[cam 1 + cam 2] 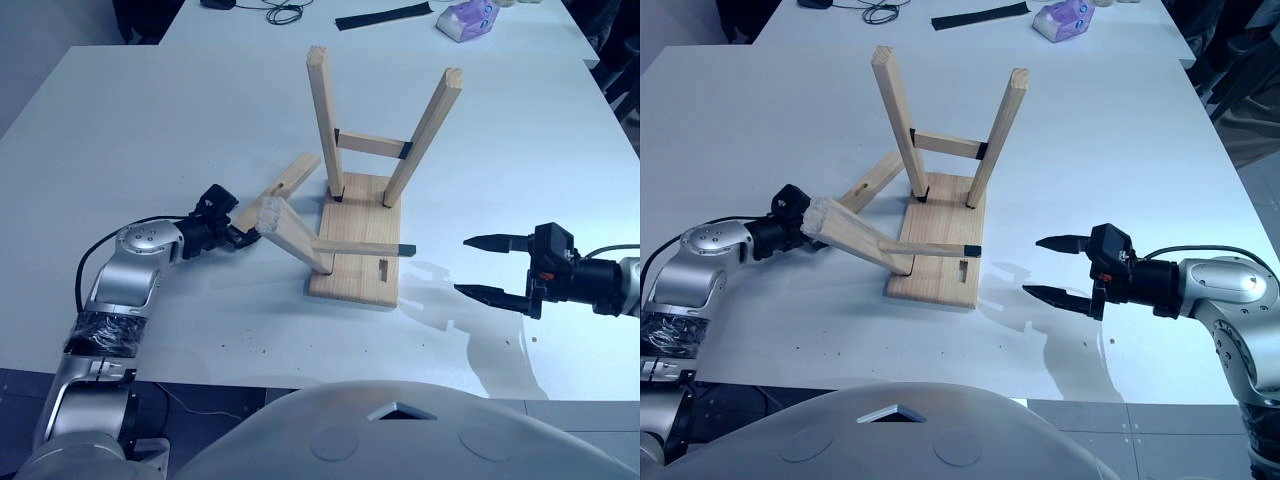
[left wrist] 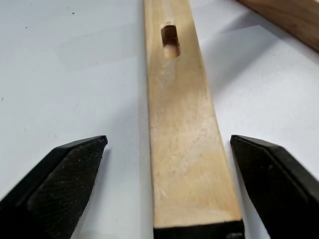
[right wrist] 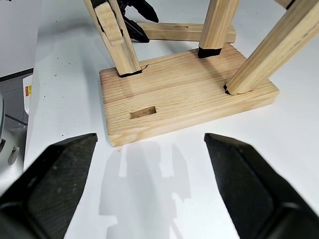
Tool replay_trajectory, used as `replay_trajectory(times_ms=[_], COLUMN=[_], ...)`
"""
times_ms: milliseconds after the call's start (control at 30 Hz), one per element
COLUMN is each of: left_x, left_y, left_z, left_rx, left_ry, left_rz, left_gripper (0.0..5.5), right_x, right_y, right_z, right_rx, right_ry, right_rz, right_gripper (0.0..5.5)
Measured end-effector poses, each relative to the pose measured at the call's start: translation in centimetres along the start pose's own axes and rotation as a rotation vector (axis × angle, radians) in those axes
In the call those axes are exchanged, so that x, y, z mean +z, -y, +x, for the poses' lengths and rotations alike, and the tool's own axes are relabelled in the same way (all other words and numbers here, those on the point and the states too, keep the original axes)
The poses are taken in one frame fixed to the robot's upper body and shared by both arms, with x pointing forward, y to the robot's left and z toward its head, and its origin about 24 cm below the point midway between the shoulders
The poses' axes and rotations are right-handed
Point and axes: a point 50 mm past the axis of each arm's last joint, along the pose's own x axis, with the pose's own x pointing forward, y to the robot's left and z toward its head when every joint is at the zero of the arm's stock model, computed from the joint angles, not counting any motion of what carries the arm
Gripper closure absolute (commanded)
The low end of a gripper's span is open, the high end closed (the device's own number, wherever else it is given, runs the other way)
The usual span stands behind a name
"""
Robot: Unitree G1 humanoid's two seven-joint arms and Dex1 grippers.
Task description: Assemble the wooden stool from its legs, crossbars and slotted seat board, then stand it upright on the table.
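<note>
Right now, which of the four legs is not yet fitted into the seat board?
The leg lying flat between the open jaws of the left gripper; the other three stand in the seat board.

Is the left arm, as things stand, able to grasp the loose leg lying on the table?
Probably yes: the left gripper holds its open fingers either side of the loose leg, nothing between them. The tilted leg is close by.

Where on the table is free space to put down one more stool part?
Free: the table left of the loose leg, and between seat board and right gripper. Crowded: where the left gripper straddles that leg beside the tilted leg.
</note>
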Motion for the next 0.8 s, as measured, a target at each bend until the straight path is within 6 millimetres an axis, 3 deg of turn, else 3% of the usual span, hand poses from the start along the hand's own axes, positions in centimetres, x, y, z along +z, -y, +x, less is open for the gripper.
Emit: replay_trajectory(times_ms=[533,800], left_x=[0.07,0.18], left_y=[-0.64,-0.76], left_z=[0.69,0.81], left_rx=[-0.041,-0.033], left_ry=[-0.003,0.003], left_rz=[-0.037,-0.022], left_gripper=[3.28,3.44], right_x=[-0.27,-0.34], right_y=[-0.11,0.19], right_z=[0.13,0.44], right_rx=[-0.01,-0.009], right_ry=[-0.007,-0.014], right_rz=[-0.002,-0.026], right_gripper=[1.52,1.52])
